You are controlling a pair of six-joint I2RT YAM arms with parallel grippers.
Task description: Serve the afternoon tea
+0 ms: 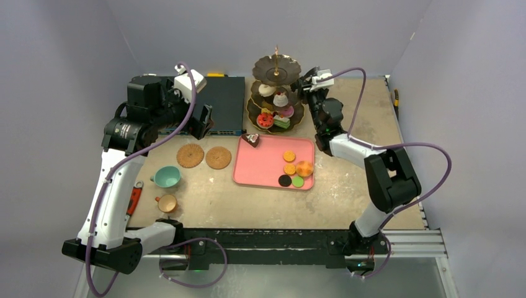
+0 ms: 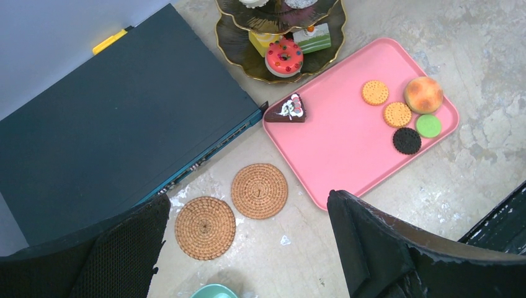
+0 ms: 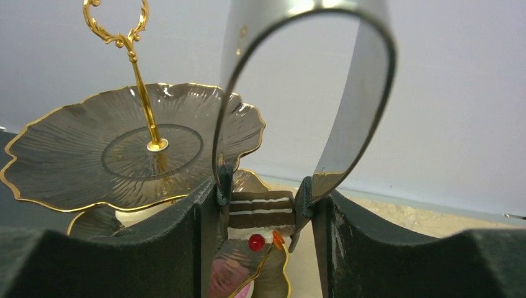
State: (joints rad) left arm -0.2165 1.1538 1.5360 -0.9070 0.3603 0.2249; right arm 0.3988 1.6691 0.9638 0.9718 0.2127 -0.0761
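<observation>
While the layered chocolate cake slice (image 3: 260,212) is pinched between the dark tips of the tongs (image 3: 366,93), lower it slowly and level onto a bare patch of the tier beneath. Ease the grip only once the slice sits flat.

The right gripper (image 1: 309,85) is clamped on the two blades of the tongs, at 3 o'clock of the three-tier stand (image 1: 276,93). The slice hangs below the rim of the top tier (image 3: 74,155), over the edge of a lower tier. Whether it touches that tier cannot be told. Keep the tongs off the scalloped rim, since a knock there would likely rock the stand and its load.

The slice is a brown block with two white cream bands, probably light and rigid. The tongs are one bent, mirror-smooth metal band. The tiers are dark, ribbed, glossy and gold-edged. A slim gold rod (image 3: 139,87) with a scrolled loop rises from the centre.

At 6 o'clock of the stand lies the pink tray (image 1: 267,167), smooth and rimmed. It holds:
- a chocolate wedge (image 1: 250,139)
- two orange biscuits (image 1: 289,156)
- a bun (image 1: 304,168)
- a black cookie (image 1: 285,180)
- a green macaron (image 1: 298,181)

At 9 o'clock of the tray lie two round woven coasters (image 1: 190,155). The left gripper (image 2: 248,211) hovers above them, fingers apart and empty. The teal cup (image 1: 166,177) and tan cup (image 1: 167,203) stand at 8 o'clock.
</observation>
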